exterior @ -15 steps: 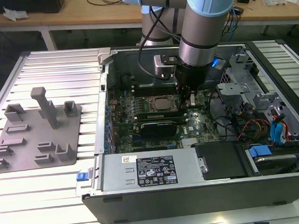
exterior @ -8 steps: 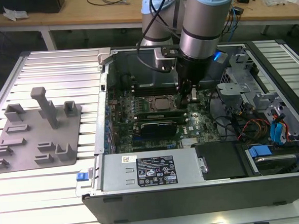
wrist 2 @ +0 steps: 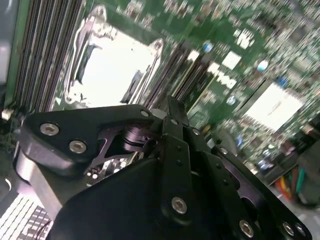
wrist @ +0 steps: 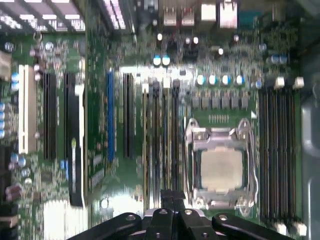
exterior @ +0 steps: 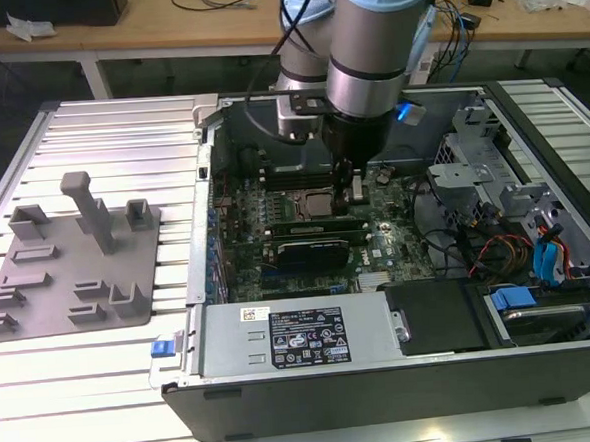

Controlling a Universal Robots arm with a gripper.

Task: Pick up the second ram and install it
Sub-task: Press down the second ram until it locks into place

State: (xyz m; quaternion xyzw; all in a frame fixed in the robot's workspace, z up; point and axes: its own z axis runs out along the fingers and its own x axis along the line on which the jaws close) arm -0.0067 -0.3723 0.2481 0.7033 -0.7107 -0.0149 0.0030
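My gripper (exterior: 355, 189) hangs low inside the open computer case, just off the silver processor socket (exterior: 319, 201) toward the exterior view's right. In both wrist views the two black fingertips (wrist: 172, 196) (wrist 2: 172, 114) stand pressed together, shut, with nothing showing between them. They sit over one end of a bank of long memory slots (wrist: 160, 140) beside the socket (wrist: 220, 167). I cannot tell the second ram apart from the dark slots under the fingertips. The grey fixture plate (exterior: 72, 260) lies outside the case at the exterior view's left, and no stick stands on it.
A wide black card (exterior: 312, 248) is seated across the board nearer the camera. The power supply (exterior: 297, 336) fills the front of the case. A metal drive cage (exterior: 472, 170) and loose cables (exterior: 497, 254) crowd the exterior view's right. Another slot bank (wrist: 277, 150) flanks the socket's other side.
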